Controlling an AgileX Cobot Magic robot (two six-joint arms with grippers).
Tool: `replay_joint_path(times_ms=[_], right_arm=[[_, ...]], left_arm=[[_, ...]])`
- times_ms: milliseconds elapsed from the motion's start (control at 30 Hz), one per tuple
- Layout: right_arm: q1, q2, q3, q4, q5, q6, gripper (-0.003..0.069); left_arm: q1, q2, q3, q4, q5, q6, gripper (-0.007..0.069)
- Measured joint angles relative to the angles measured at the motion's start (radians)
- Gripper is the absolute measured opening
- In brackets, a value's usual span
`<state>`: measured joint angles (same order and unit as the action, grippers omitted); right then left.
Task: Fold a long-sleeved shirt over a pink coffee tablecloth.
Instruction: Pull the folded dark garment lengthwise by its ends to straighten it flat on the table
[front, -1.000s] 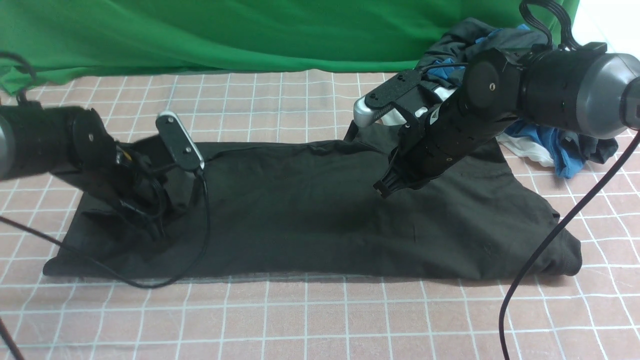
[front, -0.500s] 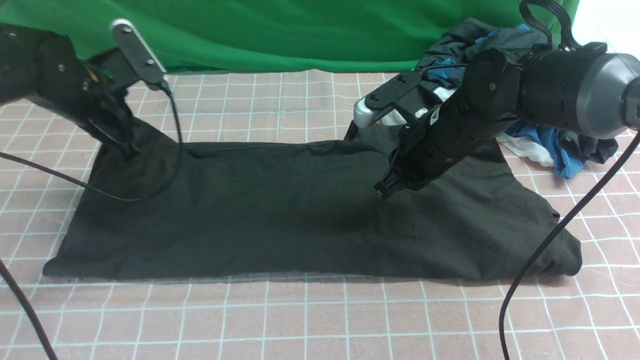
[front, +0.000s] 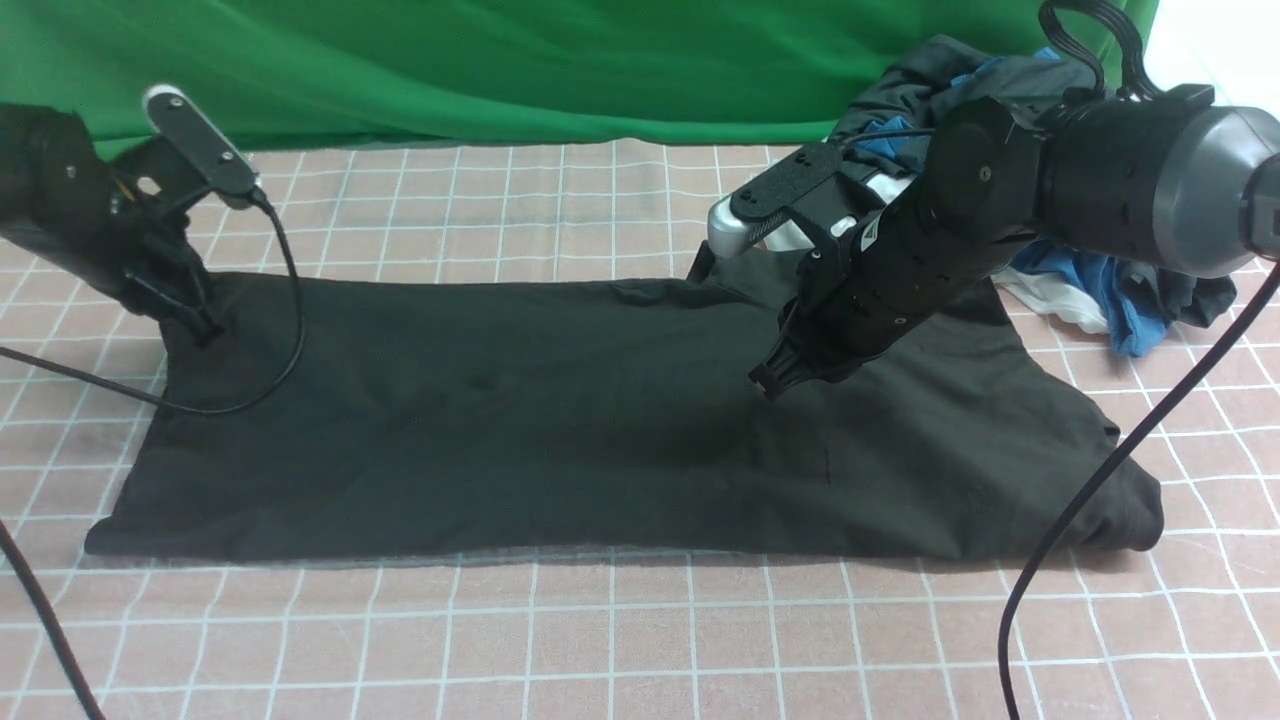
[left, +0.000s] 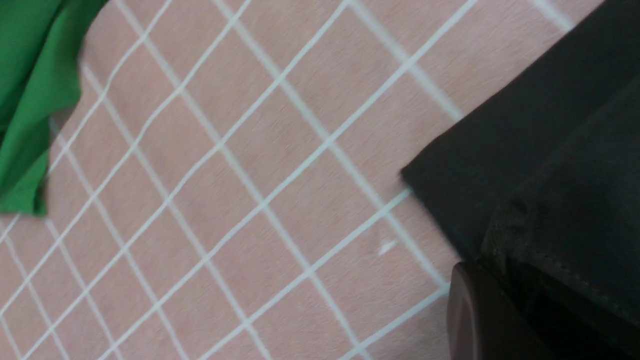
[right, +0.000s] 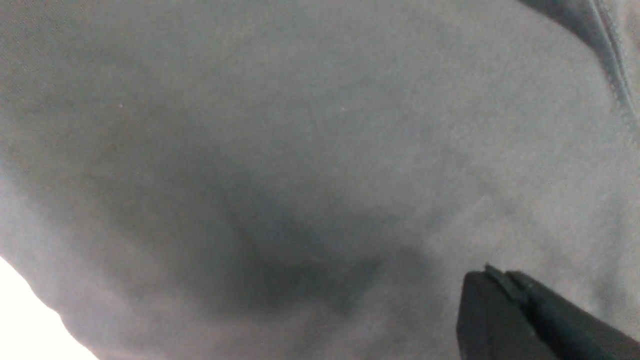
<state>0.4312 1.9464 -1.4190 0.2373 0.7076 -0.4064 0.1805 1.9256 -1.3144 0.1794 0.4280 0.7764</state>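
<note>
Front view shows that the left gripper (front: 205, 330) has carried the far left corner of the long-sleeved shirt (front: 600, 440) outward, so this end now lies flatter and wider on the pink coffee tablecloth (front: 640, 640). Its jaws are closed on the black hem, as the left wrist view confirms. The right gripper (front: 772, 380) has not moved; its jaws are closed and its tip hovers above the middle of the shirt. I think the shirt is now spread for folding. A pile of clothes (front: 1050, 200) lies near the right end of the shirt, and a cable (front: 1100, 480) crosses it.
</note>
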Motion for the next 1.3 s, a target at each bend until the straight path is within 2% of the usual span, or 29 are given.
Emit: replay_joint_path(times_ms=[200,333,433,533,567,633,733,800,867,900,933,1000,1133,1300], right_arm=[[0.000,0.000,0.000,-0.003,0.000,0.022,0.0041],[0.000,-0.003,0.000,-0.045,0.007,0.063,0.0079],[-0.007,-0.040,0.000,-0.171,0.049,0.193,0.0192],[-0.040,-0.084,0.001,-0.212,0.109,0.250,0.0308],[-0.044,-0.087,0.001,-0.214,0.114,0.253,0.0317],[-0.104,-0.132,0.023,-0.223,0.168,0.270,0.0412],[-0.202,-0.201,0.109,-0.226,0.176,0.315,0.0475],[-0.253,-0.233,0.165,-0.230,0.163,0.346,0.0490],[-0.331,-0.280,0.266,-0.237,0.133,0.406,0.0505],[-0.342,-0.285,0.281,-0.237,0.127,0.416,0.0509],[-0.374,-0.298,0.320,-0.229,0.114,0.447,0.0532],[-0.409,-0.299,0.360,-0.197,0.090,0.477,0.0589],[-0.443,-0.269,0.377,-0.125,0.042,0.490,0.0675],[-0.446,-0.190,0.368,-0.092,-0.049,0.490,0.0689]], left_arm=[[0.003,0.006,0.000,0.006,-0.109,-0.001,0.0040],[0.003,0.022,0.000,0.020,-0.135,-0.001,0.0083],[0.006,0.039,0.000,0.053,-0.134,-0.001,0.0195],[0.007,0.040,0.000,0.057,-0.130,-0.020,0.0307],[0.007,0.040,0.000,0.057,-0.130,-0.020,0.0307],[0.007,0.038,0.000,0.058,-0.104,-0.100,0.0391],[0.007,0.026,0.000,0.038,-0.055,-0.222,0.0414],[0.007,0.008,0.000,0.005,-0.033,-0.277,0.0390],[-0.006,-0.034,0.005,-0.106,-0.013,-0.307,0.0259],[-0.011,-0.047,0.007,-0.115,-0.011,-0.304,0.0232],[-0.035,-0.075,0.017,-0.192,-0.008,-0.272,0.0146],[-0.088,-0.129,0.046,-0.295,-0.021,-0.206,0.0050],[-0.219,-0.233,0.117,-0.462,-0.042,-0.120,0.0020],[-0.420,-0.345,0.225,-0.541,-0.043,-0.093,0.0020]])
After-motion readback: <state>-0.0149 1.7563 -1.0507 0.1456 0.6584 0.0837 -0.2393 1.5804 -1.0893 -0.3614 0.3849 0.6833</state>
